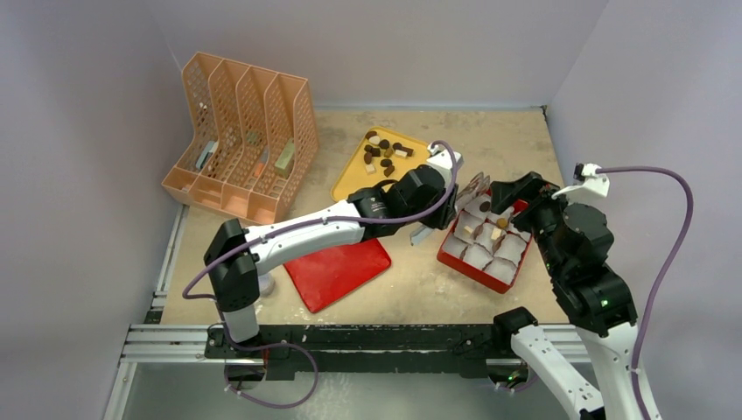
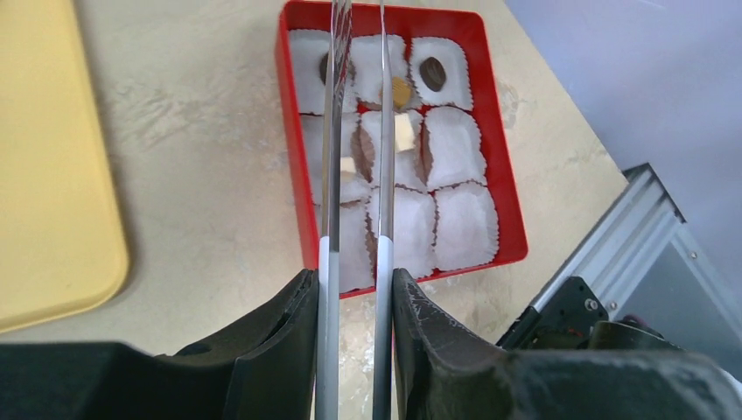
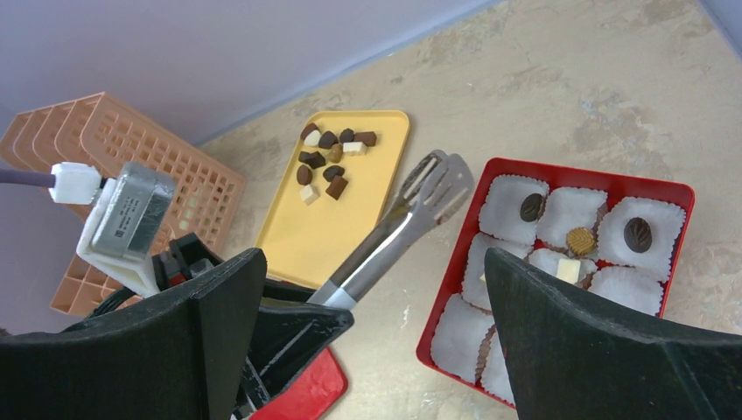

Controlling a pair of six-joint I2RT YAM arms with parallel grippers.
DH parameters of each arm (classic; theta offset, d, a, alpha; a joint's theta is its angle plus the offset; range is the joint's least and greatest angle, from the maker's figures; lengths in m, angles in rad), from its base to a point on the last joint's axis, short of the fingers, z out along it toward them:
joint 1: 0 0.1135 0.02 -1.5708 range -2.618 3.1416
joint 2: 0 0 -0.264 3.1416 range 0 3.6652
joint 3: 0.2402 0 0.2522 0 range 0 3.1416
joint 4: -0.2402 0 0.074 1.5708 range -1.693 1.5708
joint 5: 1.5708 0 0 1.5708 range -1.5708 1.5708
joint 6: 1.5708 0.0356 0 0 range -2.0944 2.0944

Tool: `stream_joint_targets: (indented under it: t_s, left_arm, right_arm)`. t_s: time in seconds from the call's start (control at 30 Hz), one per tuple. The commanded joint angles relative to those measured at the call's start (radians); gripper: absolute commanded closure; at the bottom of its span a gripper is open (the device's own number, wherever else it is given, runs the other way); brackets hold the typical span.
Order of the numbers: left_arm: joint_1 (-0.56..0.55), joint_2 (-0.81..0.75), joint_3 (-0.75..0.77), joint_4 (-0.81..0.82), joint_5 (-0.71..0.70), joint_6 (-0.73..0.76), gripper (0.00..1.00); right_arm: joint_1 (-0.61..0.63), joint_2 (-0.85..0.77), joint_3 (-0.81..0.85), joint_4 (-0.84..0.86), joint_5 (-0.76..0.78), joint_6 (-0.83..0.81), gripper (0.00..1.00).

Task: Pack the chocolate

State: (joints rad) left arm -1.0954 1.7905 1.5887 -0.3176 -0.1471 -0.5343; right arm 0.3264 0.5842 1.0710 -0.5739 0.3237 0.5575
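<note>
**Top view.** Nearest the lens is the right arm point(image 1: 582, 262), folded at lower right, with its wrist end at the right side of the red box point(image 1: 464, 261). The left arm point(image 1: 297, 236) stretches across the table point(image 1: 525, 140) toward the same box. It carries tongs point(image 1: 475, 185), whose head is at the box's far-left corner. Most of the chocolate point(image 1: 385, 150) lies loose at the far end of the yellow tray point(image 1: 350, 179), left of the box. A few pieces sit in the box's white paper cups point(image 1: 499, 254). A red flat piece point(image 1: 337, 271) lies on the near side of the tray, beside the left arm. An orange file rack point(image 1: 241, 140) stands at far left.

**Left wrist view.** The left gripper point(image 2: 354, 289) clamps the tongs' two handles between its fingers. The blades run out over the box with a narrow gap between them. Cannot tell whether the tips hold anything. The box has nine cups, three by three. The far row holds two dark rounds and a tan piece. The middle row holds two pale blocks.

**Right wrist view.** The right gripper point(image 3: 372, 254) has its jaws spread wide and grips nothing. It hangs above the table at the box's right side. The tongs' head lies beyond it, just beside the box rim. The tray's pieces are clustered at its far end, with dark, tan and white mixed.
</note>
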Motion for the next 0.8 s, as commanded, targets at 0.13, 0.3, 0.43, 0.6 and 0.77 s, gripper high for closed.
stream_joint_targets:
  t_s: [0.13,0.3,0.43,0.6,0.77]
  left_arm:
    - [0.046,-0.051,0.018,-0.102,-0.145,0.005,0.69]
    - [0.132,-0.071,-0.032,-0.115,-0.118,0.009,0.69]
    - [0.203,-0.083,-0.072,-0.128,-0.115,0.019,0.69]
    - [0.283,-0.07,-0.096,-0.165,-0.12,0.058,0.68]
    - [0.349,-0.035,-0.106,-0.184,-0.111,0.084,0.68]
  right_arm:
    - [0.002,0.0,0.011,0.038,0.019,0.004,0.04]
    - [0.002,0.0,0.01,0.041,0.02,0.004,0.04]
    - [0.003,-0.003,0.01,0.033,0.02,0.003,0.04]
    - [0.003,-0.008,0.008,0.031,0.019,0.007,0.04]
    - [0.002,-0.003,0.007,0.033,0.021,0.009,0.04]
